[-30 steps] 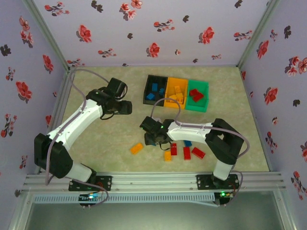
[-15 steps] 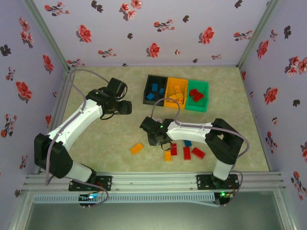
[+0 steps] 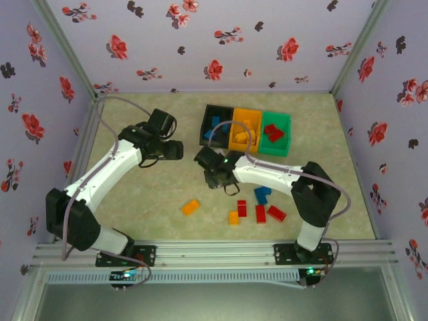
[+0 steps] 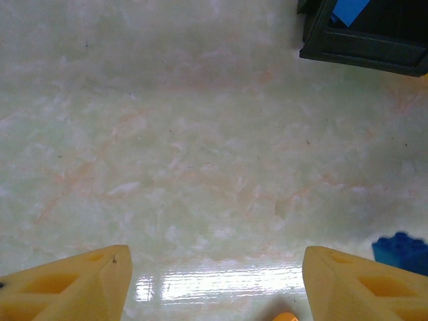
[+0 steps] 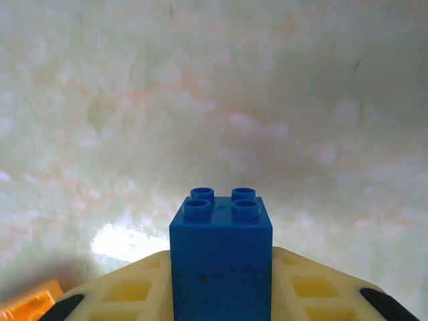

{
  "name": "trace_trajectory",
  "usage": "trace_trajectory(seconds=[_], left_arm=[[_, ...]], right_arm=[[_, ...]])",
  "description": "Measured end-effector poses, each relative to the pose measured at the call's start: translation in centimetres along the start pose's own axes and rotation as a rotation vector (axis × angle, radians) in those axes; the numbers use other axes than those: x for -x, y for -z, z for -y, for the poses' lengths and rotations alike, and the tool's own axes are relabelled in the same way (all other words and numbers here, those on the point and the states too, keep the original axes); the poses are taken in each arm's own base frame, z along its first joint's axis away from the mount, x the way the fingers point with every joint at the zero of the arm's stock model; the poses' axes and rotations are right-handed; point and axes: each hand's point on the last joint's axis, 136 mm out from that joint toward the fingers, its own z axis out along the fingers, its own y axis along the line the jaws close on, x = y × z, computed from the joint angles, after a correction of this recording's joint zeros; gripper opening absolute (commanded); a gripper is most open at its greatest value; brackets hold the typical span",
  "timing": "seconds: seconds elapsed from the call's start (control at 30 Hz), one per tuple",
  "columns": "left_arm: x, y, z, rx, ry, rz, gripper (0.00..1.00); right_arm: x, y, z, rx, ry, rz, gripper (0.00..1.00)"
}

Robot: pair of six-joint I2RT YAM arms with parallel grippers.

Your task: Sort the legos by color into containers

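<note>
The worktop [image 4: 200, 167] is smooth and glossy, mirroring light at 6 o'clock. The blue brick [image 5: 221, 267] is smooth, faintly shiny plastic. The black bin [image 4: 364, 50] at 1 o'clock looks satin plastic. The left tool [image 4: 214, 284] has matt yellow plastic fingers [image 4: 67, 284].

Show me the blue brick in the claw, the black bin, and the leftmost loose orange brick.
blue brick [image 5: 221, 264]: right wrist view, front face.
black bin [image 4: 361, 50]: left wrist view, outer wall.
orange brick [image 3: 191, 206]: top view, upper face.
</note>
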Motion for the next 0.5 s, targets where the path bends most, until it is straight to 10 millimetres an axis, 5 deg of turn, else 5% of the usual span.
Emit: trace_trajectory(seconds=[0.33, 0.5], left_arm=[[-1.3, 0.7, -0.7, 0.001, 0.018, -0.002, 0.69], [-2.0, 1.1, -1.1, 0.004, 0.027, -0.008, 0.69]], right_arm=[[14.0, 6.7, 3.1, 0.056, -0.050, 0.241, 0.25], [19.1, 6.7, 4.5, 0.071, -0.063, 0.284, 0.26]])
